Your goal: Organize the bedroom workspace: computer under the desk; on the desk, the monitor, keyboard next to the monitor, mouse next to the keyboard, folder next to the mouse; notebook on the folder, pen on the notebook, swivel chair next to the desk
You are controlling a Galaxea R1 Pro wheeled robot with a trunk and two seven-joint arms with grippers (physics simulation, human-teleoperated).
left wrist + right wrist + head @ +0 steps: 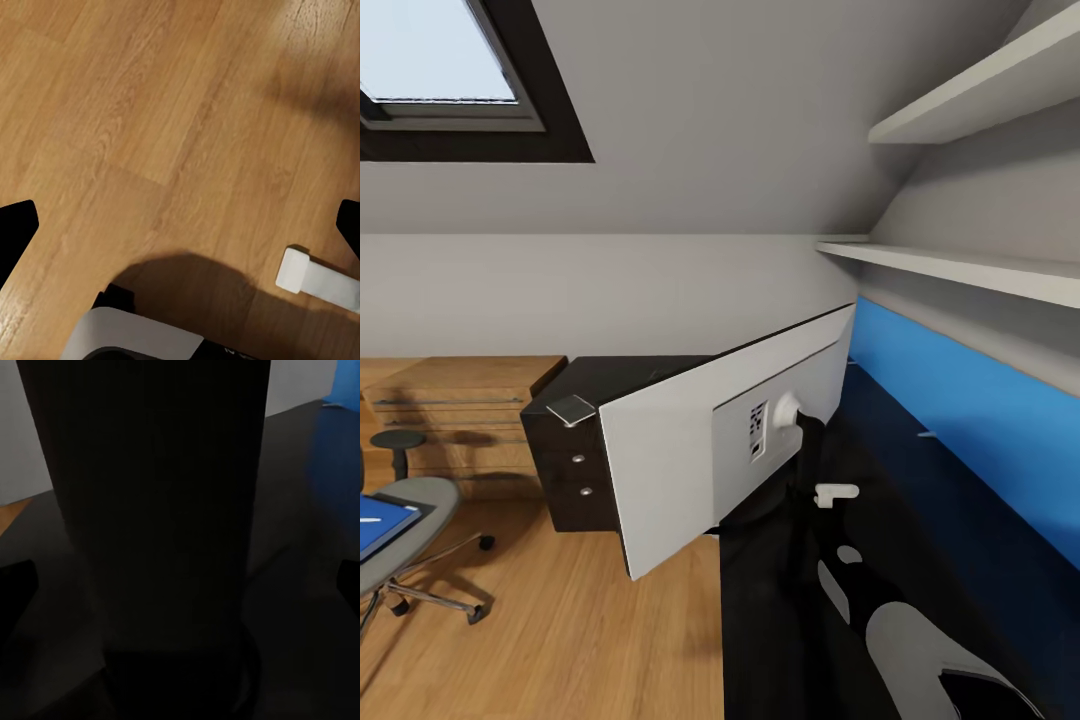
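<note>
Standing on the black desk (660,375), the monitor (690,450) shows its pale grey back to the head view, tilted, with a small sticker (758,430) of dark marks too fine to read and a round white mount where its dark stand (800,470) joins. Desk: drawer unit with round silver knobs at its end, blue wall panel (970,420) along the far side, white shelves (980,270) above. Folder-like pale flat item (572,407): lying on the drawer unit's top corner, identity uncertain. Chair (405,530): grey seat, chrome base on the wooden floor (560,620), well apart from the desk; a blue folder (380,525) lies on the seat with a slim white pen (368,519) on it. Wooden dresser (460,420): against the wall beside the desk. Left gripper (180,225): fingers spread wide over bare floor, holding nothing. Right gripper (180,585): fingers spread either side of a dark upright column, the stand close up; contact cannot be told.
</note>
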